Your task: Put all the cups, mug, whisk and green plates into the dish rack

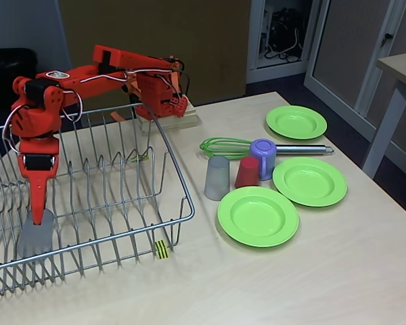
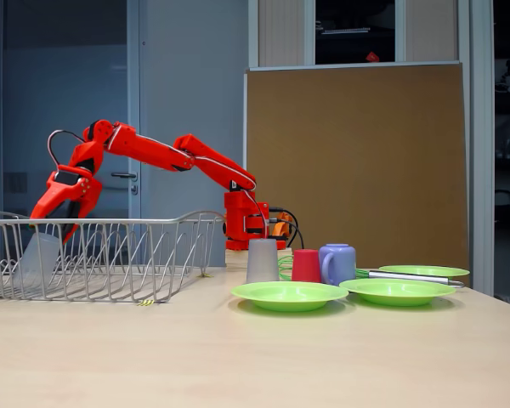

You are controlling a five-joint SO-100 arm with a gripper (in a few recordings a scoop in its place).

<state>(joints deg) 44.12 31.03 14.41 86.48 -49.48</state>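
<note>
In a fixed view from above the table corner, I see the rack [image 1: 88, 203] cut off at the left edge, so its full length is not readable. The whisk [image 1: 257, 146] lies behind the mug [image 1: 263, 158], which hides the middle of its handle; the green loops point left and the handle tip right. A grey tumbler [image 1: 217, 178], a red cup [image 1: 247, 172] and the mug stand close together in a row, the first two mouth down. Three plates lie flat on the table [image 1: 291, 284]: a far plate [image 1: 296, 122], a right plate [image 1: 310, 181] and a near plate [image 1: 258, 215]. The arm [image 1: 88, 74] reaches left from its base, then bends straight down into the rack. The gripper [image 1: 35, 218] points down and is part open around a second tumbler [image 1: 34, 237], which sits low inside the rack near its front left; wires cross it and blur its outline. In another fixed view at table height, I see the rack [image 2: 102, 255] from the side, again cut off at left. The arm [image 2: 170, 157] arches over the rack wall, wrist tipped down. The gripper [image 2: 47, 229] is part open around the tumbler [image 2: 36, 263], seen through the rack wires. The grey tumbler [image 2: 262, 260], red cup [image 2: 306, 265] and mug [image 2: 337, 263] stand behind the near plate [image 2: 289, 295]; the whisk's loops are mostly hidden behind them.
</note>
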